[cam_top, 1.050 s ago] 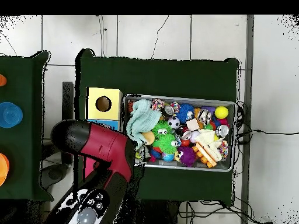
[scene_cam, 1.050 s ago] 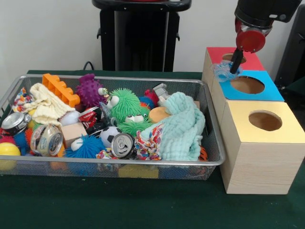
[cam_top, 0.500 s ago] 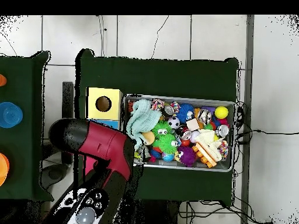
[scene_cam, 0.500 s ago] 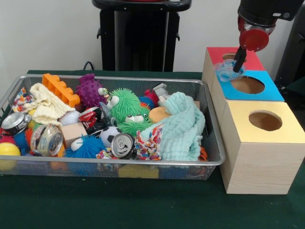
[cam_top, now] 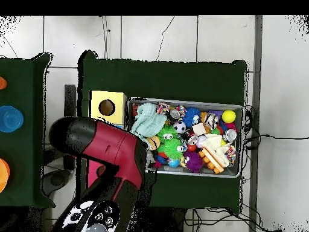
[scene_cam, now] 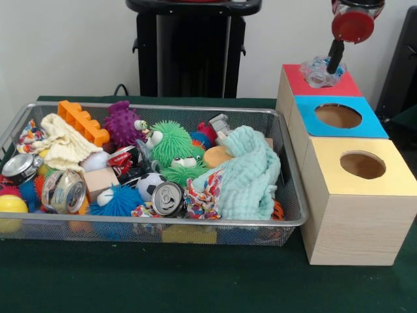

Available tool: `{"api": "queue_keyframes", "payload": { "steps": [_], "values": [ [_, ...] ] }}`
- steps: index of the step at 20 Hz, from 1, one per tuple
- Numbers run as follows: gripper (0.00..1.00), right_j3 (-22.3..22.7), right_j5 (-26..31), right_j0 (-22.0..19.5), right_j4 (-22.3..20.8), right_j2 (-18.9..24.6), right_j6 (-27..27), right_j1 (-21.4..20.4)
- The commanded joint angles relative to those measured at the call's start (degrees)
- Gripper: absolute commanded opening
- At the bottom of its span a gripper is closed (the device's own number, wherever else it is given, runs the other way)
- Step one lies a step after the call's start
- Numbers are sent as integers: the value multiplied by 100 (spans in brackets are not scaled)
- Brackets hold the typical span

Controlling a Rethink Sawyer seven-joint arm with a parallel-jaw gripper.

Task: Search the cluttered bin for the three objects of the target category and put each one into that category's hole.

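Nearest the camera, the wire mesh bin (scene_cam: 287, 222) is seen packed with clutter: a crushed drink can (scene_cam: 167, 197), a teal cloth (scene_cam: 247, 176), a green fuzzy toy (scene_cam: 171, 142) and an orange building brick (scene_cam: 81, 121). Beside it stand the yellow-topped box (scene_cam: 355, 195), then the blue-topped box (scene_cam: 342, 117), their holes showing nothing inside. Farthest back is the red-topped box; a crumpled clear plastic item (scene_cam: 318, 72) is held over the blue-topped box, about at its hole. It is clasped by the gripper (scene_cam: 335, 60), whose dark tips reach down to about its middle. This delivery is judged nearly done, release remaining; how many items went in already cannot be told.
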Motion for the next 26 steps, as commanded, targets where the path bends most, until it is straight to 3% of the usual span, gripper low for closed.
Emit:
{"api": "queue_keyframes", "payload": {
  "steps": [1, 12, 20, 26],
  "values": [
    [0, -389, 354, -141, -1, 536, 1069, 196],
    [0, -505, -51, -143, 103, 613, 1163, 544],
    [0, -314, -414, -157, 156, 687, 970, 667],
    [0, -1058, -353, 42, 163, 506, 1722, 1417]
  ]
}}
